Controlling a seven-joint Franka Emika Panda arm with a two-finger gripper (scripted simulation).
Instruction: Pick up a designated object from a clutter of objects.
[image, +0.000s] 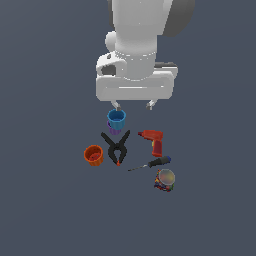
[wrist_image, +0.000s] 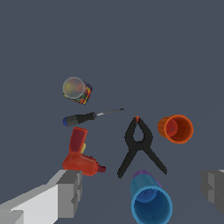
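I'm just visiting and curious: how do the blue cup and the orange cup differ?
The blue cup looks a little taller than the squatter orange cup. The blue cup sits under the open gripper, with something purple showing at its base; the orange cup lies apart, beyond the black spring clamp. Both are round, open-mouthed and empty.

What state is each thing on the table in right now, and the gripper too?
Gripper: jaws open, empty, above the clutter.
Drill: lying flat, not gripped.
Blue cup: upright, mouth up.
Orange cup: upright, mouth showing.
Clamp: flat, handles spread.
Screwdriver: lying flat.
Can: upright.
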